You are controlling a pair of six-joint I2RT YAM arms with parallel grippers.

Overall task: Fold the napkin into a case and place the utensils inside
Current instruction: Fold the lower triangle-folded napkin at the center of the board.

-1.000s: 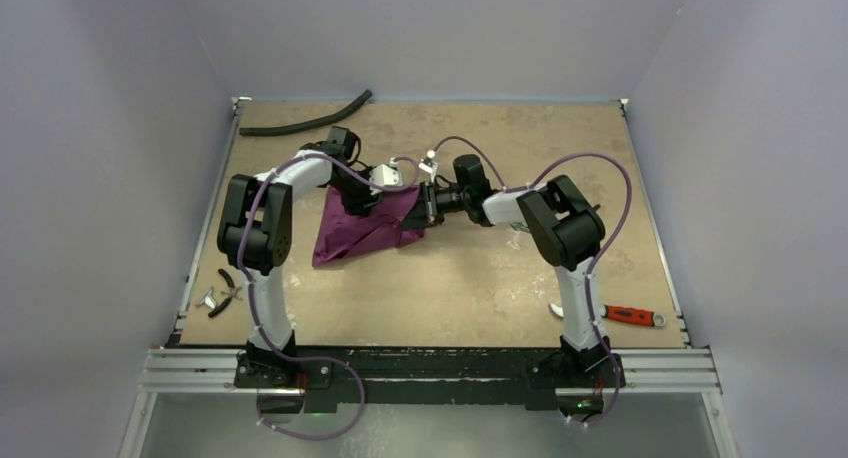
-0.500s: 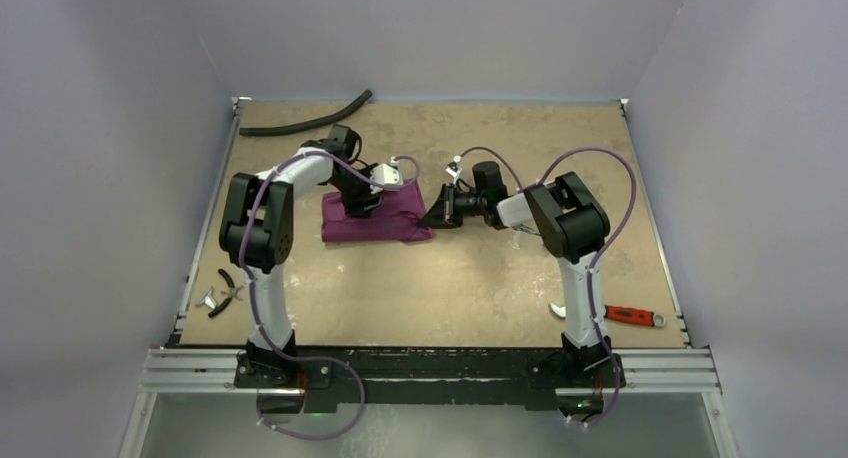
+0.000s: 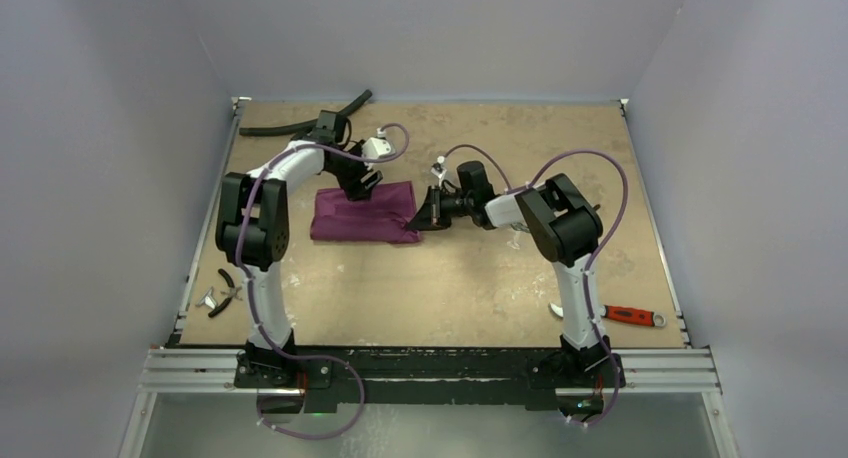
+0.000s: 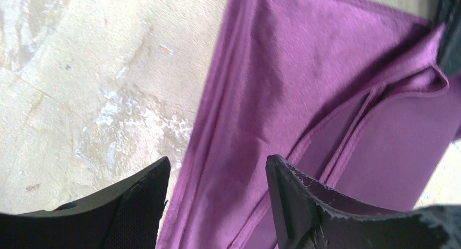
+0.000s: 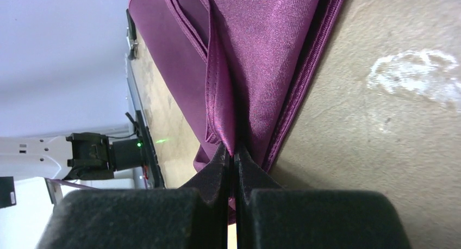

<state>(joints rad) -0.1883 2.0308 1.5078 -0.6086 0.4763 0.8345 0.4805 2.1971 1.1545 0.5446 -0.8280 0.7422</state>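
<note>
The plum-purple napkin (image 3: 362, 214) lies folded as a flat rectangle on the table, left of centre. My left gripper (image 3: 362, 182) hovers over its far edge, open and empty. In the left wrist view the two black fingers (image 4: 136, 203) stand wide apart above the cloth (image 4: 282, 69). My right gripper (image 3: 421, 216) is at the napkin's right end. In the right wrist view it (image 5: 234, 150) is shut on a raised fold of the cloth (image 5: 261, 48). No fork or spoon shows clearly in any view.
A black hose (image 3: 305, 126) lies at the far left edge. Dark-handled pliers (image 3: 229, 286) and a small silvery piece (image 3: 207, 300) lie at the near left. A red-handled tool (image 3: 632, 315) lies at the near right by the right arm's base. Walls enclose the table.
The napkin, partly held up by my right gripper a second ago, now lies flat and folded. My left gripper has opened wider and moved to the far edge. My right gripper still holds the right end.
</note>
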